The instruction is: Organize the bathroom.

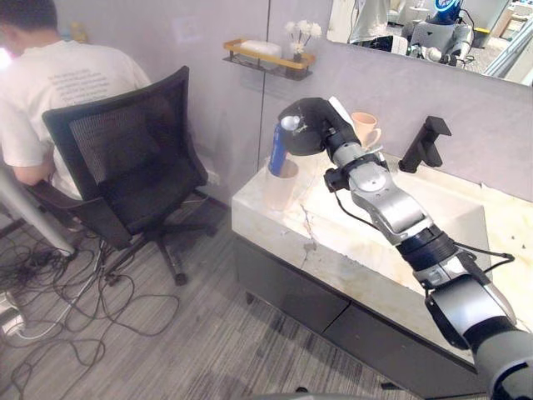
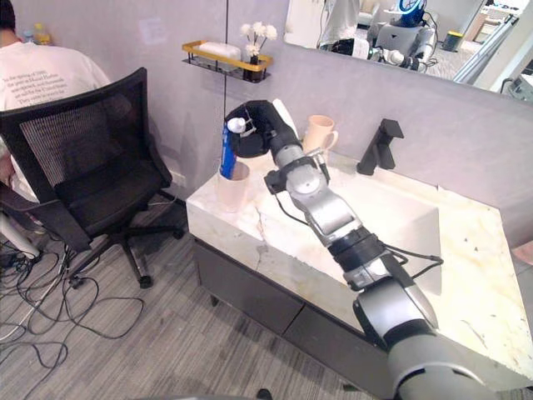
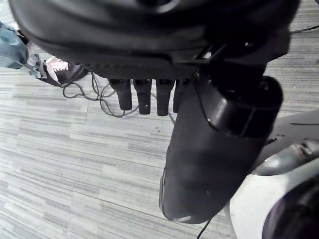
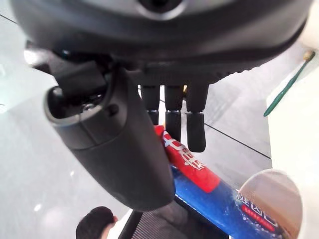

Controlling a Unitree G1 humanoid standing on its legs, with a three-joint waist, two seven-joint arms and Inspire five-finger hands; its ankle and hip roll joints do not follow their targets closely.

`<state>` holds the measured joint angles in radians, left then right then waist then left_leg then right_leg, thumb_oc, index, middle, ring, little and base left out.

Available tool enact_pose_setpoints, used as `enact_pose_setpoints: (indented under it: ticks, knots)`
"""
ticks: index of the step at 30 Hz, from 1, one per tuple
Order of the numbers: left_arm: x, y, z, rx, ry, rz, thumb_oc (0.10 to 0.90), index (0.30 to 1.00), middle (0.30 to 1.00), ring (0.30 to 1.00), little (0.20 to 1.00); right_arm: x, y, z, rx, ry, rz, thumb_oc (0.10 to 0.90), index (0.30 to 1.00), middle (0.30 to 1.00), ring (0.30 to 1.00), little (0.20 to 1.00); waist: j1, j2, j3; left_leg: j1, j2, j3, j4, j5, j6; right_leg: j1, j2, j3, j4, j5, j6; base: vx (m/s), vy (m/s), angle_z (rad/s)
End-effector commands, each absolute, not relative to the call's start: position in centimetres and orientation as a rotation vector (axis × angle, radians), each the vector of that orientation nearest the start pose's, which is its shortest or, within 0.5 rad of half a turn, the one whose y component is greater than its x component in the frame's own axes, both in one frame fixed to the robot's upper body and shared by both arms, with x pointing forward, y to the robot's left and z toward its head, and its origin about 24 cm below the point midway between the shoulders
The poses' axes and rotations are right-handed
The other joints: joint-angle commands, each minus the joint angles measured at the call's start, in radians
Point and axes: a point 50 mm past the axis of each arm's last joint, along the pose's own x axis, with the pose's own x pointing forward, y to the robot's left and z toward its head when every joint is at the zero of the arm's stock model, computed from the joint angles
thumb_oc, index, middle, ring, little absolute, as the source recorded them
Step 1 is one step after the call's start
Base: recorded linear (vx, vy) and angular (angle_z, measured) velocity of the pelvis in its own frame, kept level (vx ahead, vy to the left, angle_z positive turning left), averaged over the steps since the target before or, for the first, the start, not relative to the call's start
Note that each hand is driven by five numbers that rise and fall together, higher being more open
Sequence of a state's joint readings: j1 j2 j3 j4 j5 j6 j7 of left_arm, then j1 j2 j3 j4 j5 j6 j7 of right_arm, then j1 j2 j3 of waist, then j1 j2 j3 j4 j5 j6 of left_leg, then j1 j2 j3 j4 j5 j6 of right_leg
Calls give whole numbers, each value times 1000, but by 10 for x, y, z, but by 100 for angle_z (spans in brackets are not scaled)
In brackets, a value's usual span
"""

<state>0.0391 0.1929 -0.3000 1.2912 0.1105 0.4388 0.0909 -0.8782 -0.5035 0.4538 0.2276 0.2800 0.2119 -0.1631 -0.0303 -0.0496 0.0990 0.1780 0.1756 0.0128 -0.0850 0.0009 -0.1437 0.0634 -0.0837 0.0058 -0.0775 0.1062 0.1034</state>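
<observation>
Toothpaste tube (image 1: 277, 148), blue w/ red, upright in cup (image 1: 281, 185), right hand (image 1: 310, 125)

Tube (image 1: 277, 148): held just inside cup (image 1: 280, 185), table's (image 1: 333, 242) far left corner.
Mug (image 1: 365, 127): right of the tube, far edge.
Chair (image 1: 125, 167): left of table.

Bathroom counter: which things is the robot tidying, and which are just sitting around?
Part of the job:
- blue tube, held just inside the clear cup
- right hand, its fingers at the tube's top

Just sitting around:
- pink mug
- black tap
- wall shelf with flowers
- office chair
- seated person
</observation>
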Motion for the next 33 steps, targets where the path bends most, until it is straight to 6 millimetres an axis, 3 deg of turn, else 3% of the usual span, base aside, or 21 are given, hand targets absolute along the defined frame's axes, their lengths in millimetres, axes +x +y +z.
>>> enact_pose_setpoints:
  ticks: [1, 33]
  knots:
    - [3, 246, -165, 663, 1846, -26, 800, 900, 900, 900, 900, 362, -108, 289, -379, -599, 141, 400, 300, 300, 300, 300, 17, -43, -53, 15, -6, 81, 103, -87, 77, -140, -86, 105, 119, 2, 89, 0, 0, 0]
    - [15, 246, -165, 678, 1797, -37, 800, 900, 900, 900, 900, 367, -106, 268, -372, -523, 131, 400, 300, 300, 300, 300, 0, -32, -31, 7, -14, 93, 137, -105, 78, -164, -89, 120, 154, -5, 94, 0, 0, 0]
